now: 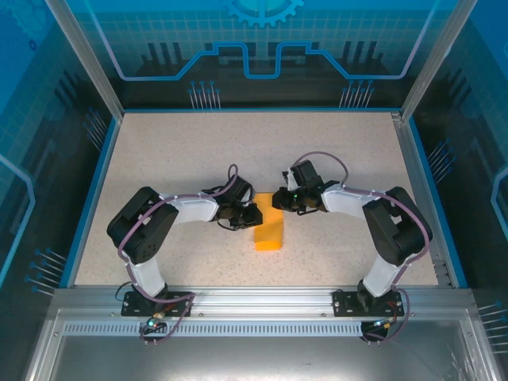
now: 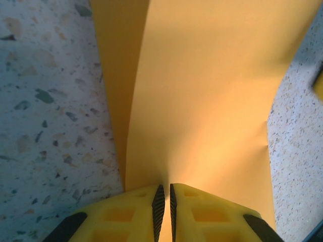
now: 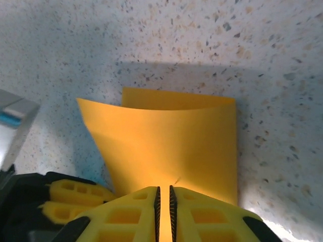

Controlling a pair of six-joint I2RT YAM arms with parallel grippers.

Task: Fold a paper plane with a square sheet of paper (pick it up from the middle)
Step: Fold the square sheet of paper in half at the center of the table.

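Note:
The square sheet of paper [image 1: 269,231] is orange-yellow and bent over on itself, standing off the table between the two arms. My left gripper [image 1: 252,215] pinches its left side; in the left wrist view the yellow fingers [image 2: 126,214] are shut on the paper [image 2: 212,101], which runs between the pads. My right gripper [image 1: 278,200] is empty at the far end; in the right wrist view its fingers [image 3: 207,214] are nearly shut in front of the paper [image 3: 171,146], whose doubled top edge curves away from me. The left fingers [image 3: 65,199] show at the lower left there.
The speckled tabletop [image 1: 182,159] is bounded by a blue rim [image 1: 91,190] and aluminium frame posts [image 1: 83,55]. Both arm bases [image 1: 151,298] sit on the near rail.

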